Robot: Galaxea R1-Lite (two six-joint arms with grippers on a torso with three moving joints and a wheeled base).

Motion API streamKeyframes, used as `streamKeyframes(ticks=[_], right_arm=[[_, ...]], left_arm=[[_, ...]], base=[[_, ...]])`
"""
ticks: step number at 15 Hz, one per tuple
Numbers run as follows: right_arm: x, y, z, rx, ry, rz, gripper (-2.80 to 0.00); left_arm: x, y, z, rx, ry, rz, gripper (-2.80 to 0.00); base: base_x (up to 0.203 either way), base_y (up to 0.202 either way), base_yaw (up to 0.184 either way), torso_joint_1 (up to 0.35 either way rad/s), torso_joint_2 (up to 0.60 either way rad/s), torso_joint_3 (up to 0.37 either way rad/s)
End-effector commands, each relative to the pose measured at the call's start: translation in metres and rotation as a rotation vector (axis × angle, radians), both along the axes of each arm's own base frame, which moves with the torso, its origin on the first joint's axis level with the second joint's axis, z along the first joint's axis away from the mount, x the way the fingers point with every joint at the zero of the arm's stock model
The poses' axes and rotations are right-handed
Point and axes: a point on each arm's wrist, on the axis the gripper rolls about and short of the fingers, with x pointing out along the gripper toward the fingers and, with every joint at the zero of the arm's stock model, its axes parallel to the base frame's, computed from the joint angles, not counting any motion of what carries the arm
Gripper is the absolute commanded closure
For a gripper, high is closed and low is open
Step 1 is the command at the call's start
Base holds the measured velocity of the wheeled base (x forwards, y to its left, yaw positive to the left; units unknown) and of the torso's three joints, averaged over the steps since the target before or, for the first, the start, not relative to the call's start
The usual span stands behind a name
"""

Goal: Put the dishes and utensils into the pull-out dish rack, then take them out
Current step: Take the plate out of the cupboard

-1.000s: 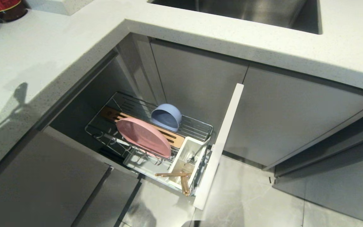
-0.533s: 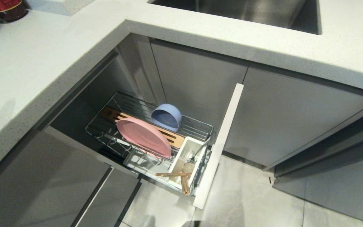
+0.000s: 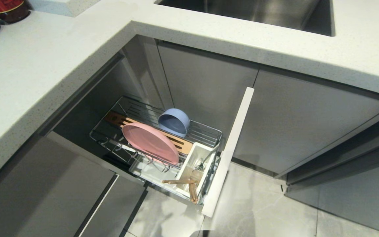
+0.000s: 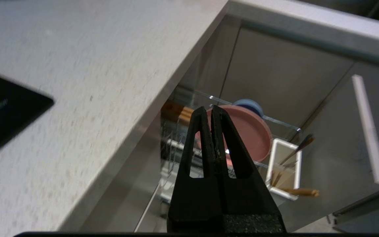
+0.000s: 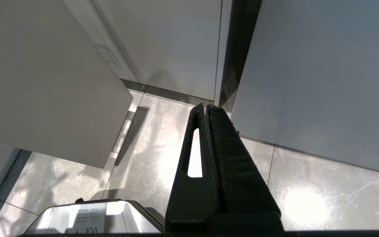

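Black left end effector [image 4: 212,110] closed, empty – right end effector [image 5: 206,108] closed, empty, above floor [image 5: 308,184]

"vla" on a metal plate [image 5: 90,217]

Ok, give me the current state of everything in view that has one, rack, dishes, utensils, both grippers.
Chrome wire pull-out dish rack: pulled out, loaded.
Wide flat pink plastic plate: standing on edge in the rack.
Small light-blue plastic bowl: tipped on its side in the rack.
Thin wooden chopsticks: lying across the white plastic cutlery box.
Slim grey metal spoon: upright in the box.
Left gripper: shut, empty.
Right gripper: shut, empty.
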Motion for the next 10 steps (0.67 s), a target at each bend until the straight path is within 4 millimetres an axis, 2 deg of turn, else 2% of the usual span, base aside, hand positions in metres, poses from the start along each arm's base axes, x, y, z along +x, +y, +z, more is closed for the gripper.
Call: streamKeyframes(ticks=[1, 5, 8, 10], right_arm=[[0.000, 0.000, 0.000, 0.001, -0.005, 0.000, 0.00], [0.000, 0.000, 0.000, 0.001, -0.005, 0.000, 0.00], [0.000, 0.000, 0.000, 0.001, -0.005, 0.000, 0.00], [0.000, 0.000, 0.000, 0.001, -0.005, 0.000, 0.00]], left_arm=[[0.012, 0.001, -0.032, -0.007, 0.017, 0.042, 0.00], [0.053, 0.002, -0.088, 0.123, 0.053, 0.108, 0.00], [0.060, 0.002, -0.110, 0.163, 0.171, 0.115, 0.00], [0.061, 0.001, -0.121, 0.171, 0.277, 0.045, 0.00]], base=[[0.000, 0.000, 0.000, 0.000, 0.00, 0.000], [0.000, 0.000, 0.000, 0.000, 0.00, 0.000], [0.000, 0.000, 0.000, 0.000, 0.00, 0.000], [0.000, 0.000, 0.000, 0.000, 0.00, 0.000]])
